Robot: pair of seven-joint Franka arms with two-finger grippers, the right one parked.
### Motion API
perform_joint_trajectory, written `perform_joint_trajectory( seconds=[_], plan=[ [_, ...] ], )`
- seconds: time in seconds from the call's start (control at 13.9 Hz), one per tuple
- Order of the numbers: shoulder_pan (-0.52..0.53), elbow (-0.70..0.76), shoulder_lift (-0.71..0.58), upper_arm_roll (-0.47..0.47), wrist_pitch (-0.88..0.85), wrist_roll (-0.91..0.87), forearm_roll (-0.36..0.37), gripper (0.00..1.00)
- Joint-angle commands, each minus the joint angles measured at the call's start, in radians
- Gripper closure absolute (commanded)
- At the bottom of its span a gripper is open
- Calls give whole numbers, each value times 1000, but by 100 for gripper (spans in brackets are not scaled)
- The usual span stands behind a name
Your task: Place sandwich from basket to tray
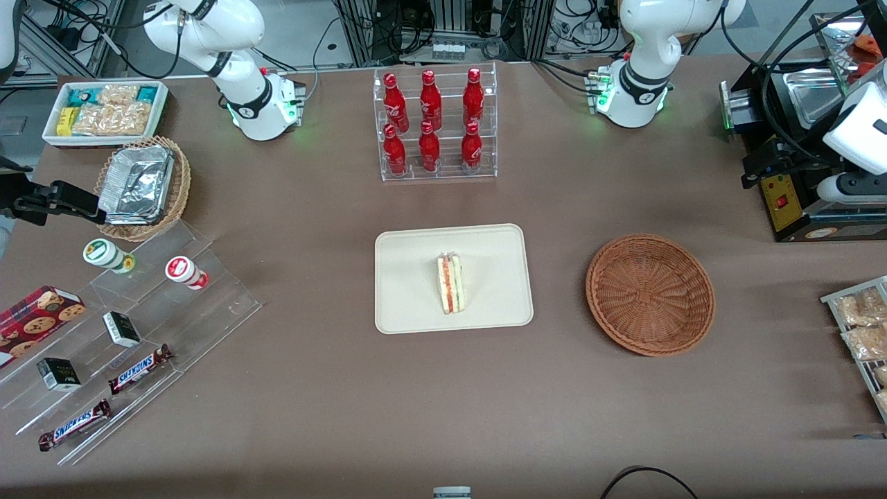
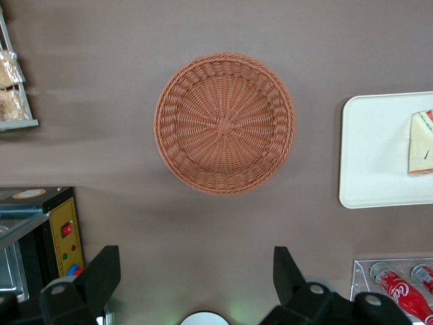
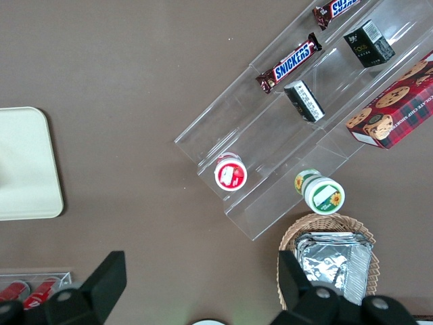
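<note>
The Snickers bars [image 1: 74,425] lie nearest the front camera, on the lowest step of a clear acrylic display [image 1: 138,333] toward the parked arm's end of the worktop [image 1: 312,402]; the word SNICKERS can be read on both wrappers. On the same steps are small dark boxes [image 1: 58,374] whose print is too small to read, and a red carton of chocolate chip cookies [image 1: 34,319]. The sandwich [image 1: 451,283] already stands on the tray [image 1: 416,305], about in its middle, with the red and green filling stripe turned up. The basket [image 1: 650,294], beside the tray toward the working arm's end, holds nothing. The end effector [image 2: 196,281] hangs well above the worktop near the basket; its two fingers [image 2: 101,274] are spread wide and nothing is between them. I judge that the placing is done, so the step in hand is only to retreat and rest. To do it well, the arm should stay high and away from the tray, so that nothing touches the upright wedge, which would probably tip easily. The red bottles [image 1: 429,125] in the clear rack carry a white script logo that looks like Coca-Cola.
</note>
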Motion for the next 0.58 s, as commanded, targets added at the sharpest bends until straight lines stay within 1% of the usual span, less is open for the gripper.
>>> perform_joint_trajectory(
  seconds=[0.0,0.29,0.5],
  plan=[
    [-5,51,42,1,1,5,-12,0],
    [-22,51,49,1,4,-36,-13,0],
    [-26,52,50,1,4,-35,-12,0]
  ],
)
